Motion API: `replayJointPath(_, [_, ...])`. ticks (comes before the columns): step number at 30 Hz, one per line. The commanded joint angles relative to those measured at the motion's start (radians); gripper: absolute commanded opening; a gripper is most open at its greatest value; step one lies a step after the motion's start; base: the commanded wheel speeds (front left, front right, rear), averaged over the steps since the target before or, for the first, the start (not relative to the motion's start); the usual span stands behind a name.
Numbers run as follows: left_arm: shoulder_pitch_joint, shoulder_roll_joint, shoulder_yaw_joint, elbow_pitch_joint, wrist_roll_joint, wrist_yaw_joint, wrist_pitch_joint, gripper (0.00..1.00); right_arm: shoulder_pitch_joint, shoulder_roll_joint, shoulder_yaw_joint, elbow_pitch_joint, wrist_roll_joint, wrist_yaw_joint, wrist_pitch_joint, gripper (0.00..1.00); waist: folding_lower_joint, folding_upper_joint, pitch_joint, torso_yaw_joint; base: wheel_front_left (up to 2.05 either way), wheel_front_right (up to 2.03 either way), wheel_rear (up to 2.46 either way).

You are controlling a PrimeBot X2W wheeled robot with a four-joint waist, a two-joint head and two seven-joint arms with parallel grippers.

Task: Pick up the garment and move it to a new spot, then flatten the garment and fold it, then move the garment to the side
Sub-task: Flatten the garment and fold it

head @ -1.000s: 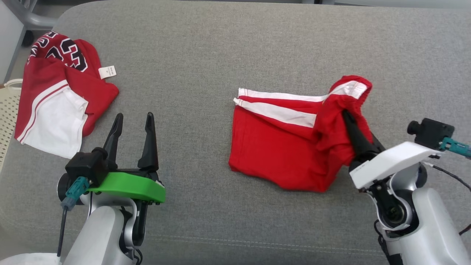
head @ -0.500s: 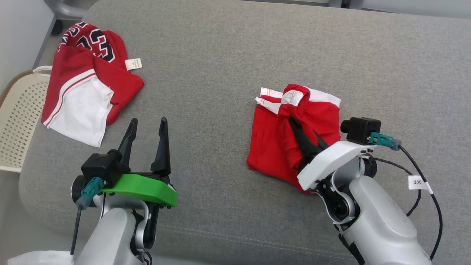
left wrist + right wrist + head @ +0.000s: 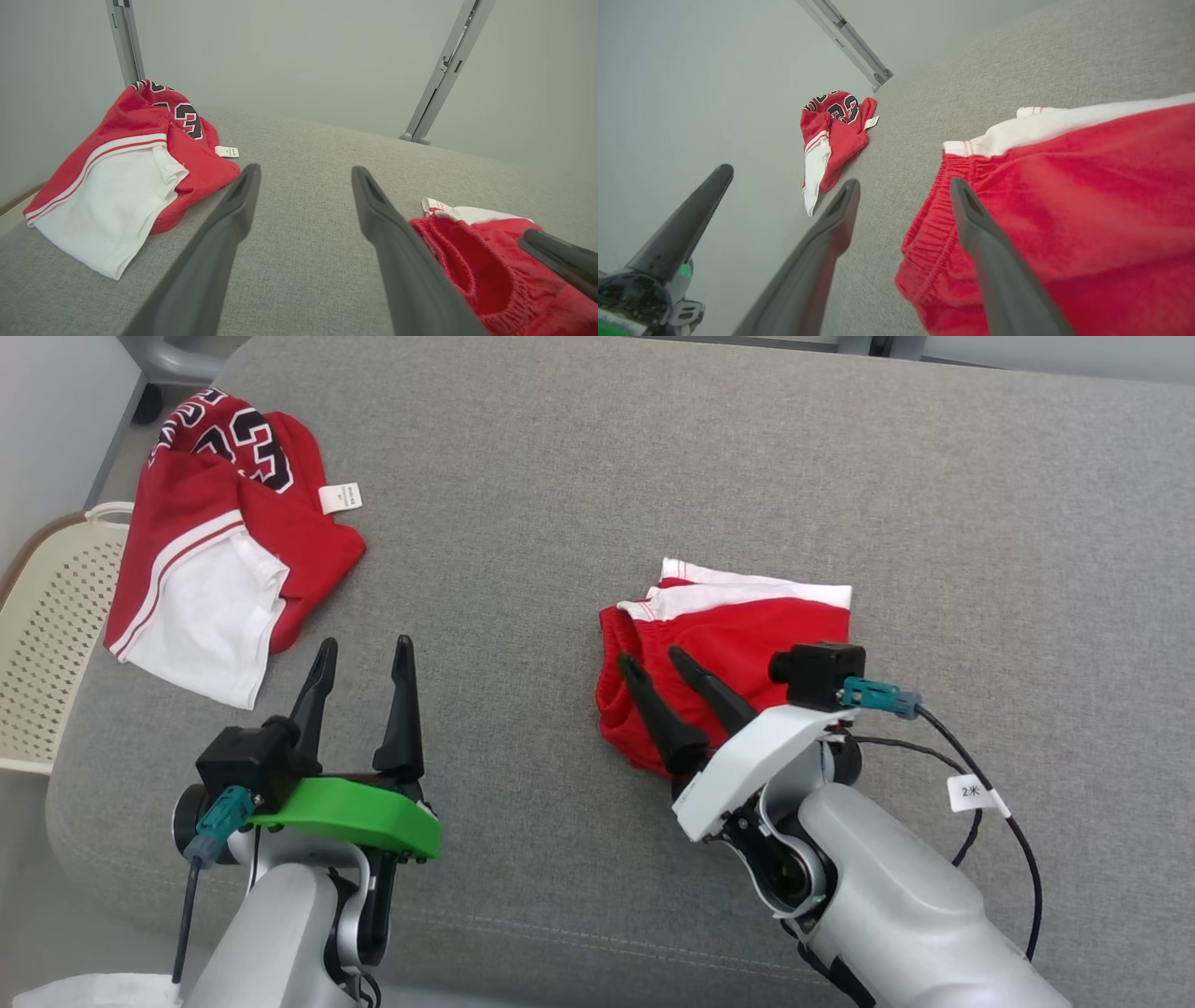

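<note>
The garment (image 3: 747, 635) is a pair of red shorts with white bands, lying folded on the grey cushion (image 3: 560, 476); its elastic waistband forms the left edge. My right gripper (image 3: 649, 657) is open over that left edge and holds nothing. In the right wrist view the right gripper (image 3: 903, 182) has one finger over the red garment (image 3: 1064, 210) and the other over bare cushion. My left gripper (image 3: 365, 643) stands open and empty over the cushion, to the left of the garment. The left wrist view shows the left gripper (image 3: 304, 169) with the garment (image 3: 467, 252) at its lower right.
A red and white jersey (image 3: 215, 551) with black numbers lies crumpled at the cushion's far left. A cream perforated basket (image 3: 47, 644) sits off the left edge. A black cable (image 3: 1018, 821) trails from my right wrist. Grey metal posts (image 3: 444, 70) rise behind the cushion.
My right gripper carried the shorts' right part over to the left, folding them, then opened and let go. The head camera shifted a little. The left arm stayed put.
</note>
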Motion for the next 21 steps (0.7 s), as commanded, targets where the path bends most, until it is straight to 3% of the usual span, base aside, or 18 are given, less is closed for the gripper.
replayJointPath(1, [-0.004, 0.008, 0.007, -0.005, -0.001, 0.008, -0.005, 1.0, -0.017, -0.004, 0.024, -0.021, 0.001, 0.0, -0.02, 1.0, 0.0, 0.0, -0.003, -0.013, 0.0, 0.0, 0.0])
replayJointPath(7, [0.01, 0.022, 0.014, -0.015, 0.002, 0.016, -0.005, 1.0, -0.012, -0.005, -0.01, -0.04, -0.115, 0.0, -0.084, 1.0, 0.0, 0.0, -0.013, -0.046, 0.0, 0.0, 0.0])
replayJointPath(21, [0.074, 0.086, 0.054, -0.063, -0.001, 0.051, 0.001, 1.0, 0.232, -0.043, -0.42, -0.229, -0.539, 0.0, -0.121, 1.0, 0.0, 0.0, -0.076, -0.146, 0.0, 0.0, 0.0])
